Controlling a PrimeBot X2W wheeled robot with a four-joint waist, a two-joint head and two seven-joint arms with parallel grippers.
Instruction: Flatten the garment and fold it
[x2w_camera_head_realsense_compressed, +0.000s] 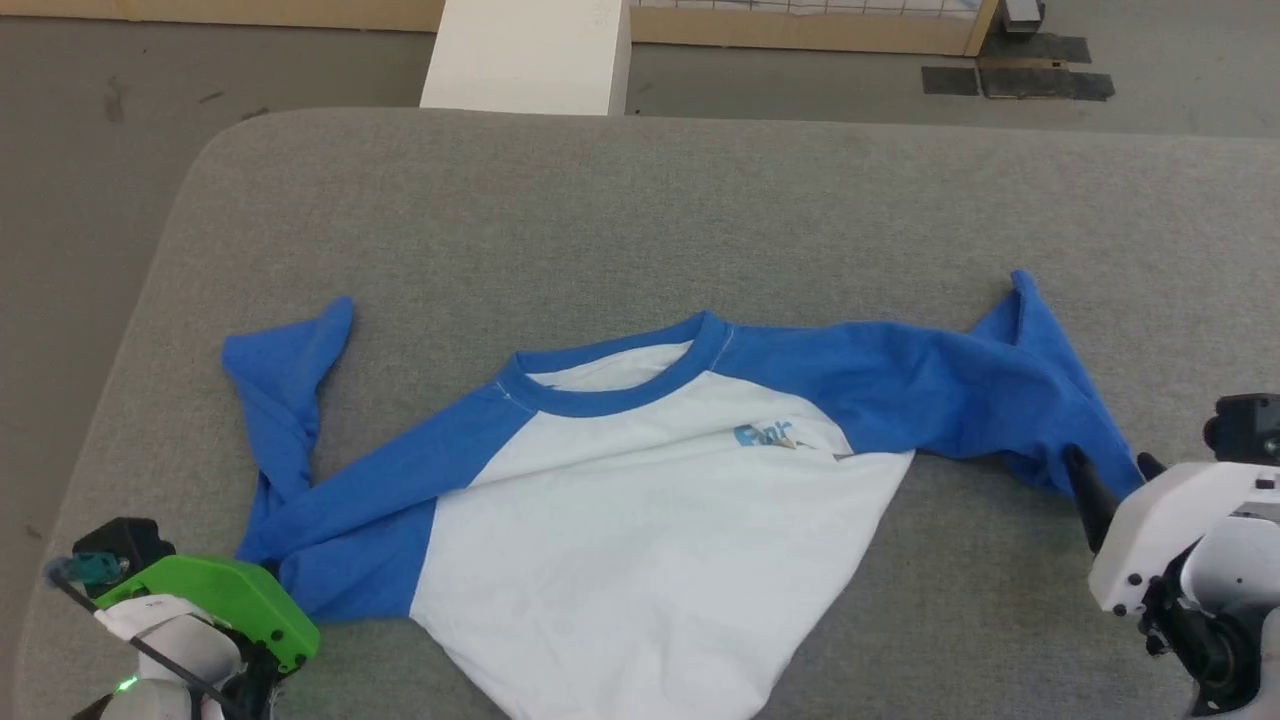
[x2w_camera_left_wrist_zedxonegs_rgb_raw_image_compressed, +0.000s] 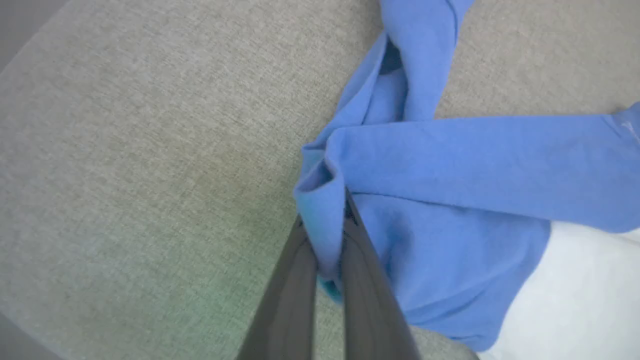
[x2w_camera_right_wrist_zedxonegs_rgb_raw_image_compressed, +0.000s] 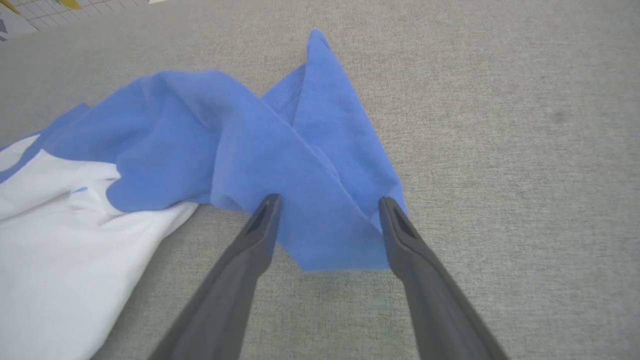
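Note:
The garment (x2w_camera_head_realsense_compressed: 650, 500), white with blue sleeves and neckband, lies crumpled, chest up, on the grey table (x2w_camera_head_realsense_compressed: 700, 200). Its left sleeve (x2w_camera_left_wrist_zedxonegs_rgb_raw_image_compressed: 450, 160) is twisted and doubled back. My left gripper (x2w_camera_left_wrist_zedxonegs_rgb_raw_image_compressed: 325, 215) is shut on a fold of that blue sleeve near the table's front left corner; in the head view its green wrist casing (x2w_camera_head_realsense_compressed: 215, 600) hides the fingers. At the garment's right end, my right gripper (x2w_camera_right_wrist_zedxonegs_rgb_raw_image_compressed: 329, 202) stands open, its fingers (x2w_camera_right_wrist_zedxonegs_rgb_raw_image_compressed: 260, 225) on either side of the bunched right sleeve (x2w_camera_right_wrist_zedxonegs_rgb_raw_image_compressed: 225, 145). In the head view the right gripper (x2w_camera_head_realsense_compressed: 1110, 462) sits at that sleeve's tip.
The table's rounded left edge (x2w_camera_head_realsense_compressed: 150, 300) runs close by my left arm. Beyond the far edge stand a white block (x2w_camera_head_realsense_compressed: 530, 55) and a wooden frame (x2w_camera_head_realsense_compressed: 800, 30), with dark mats (x2w_camera_head_realsense_compressed: 1040, 75) on the floor. Bare grey cloth surrounds the garment.

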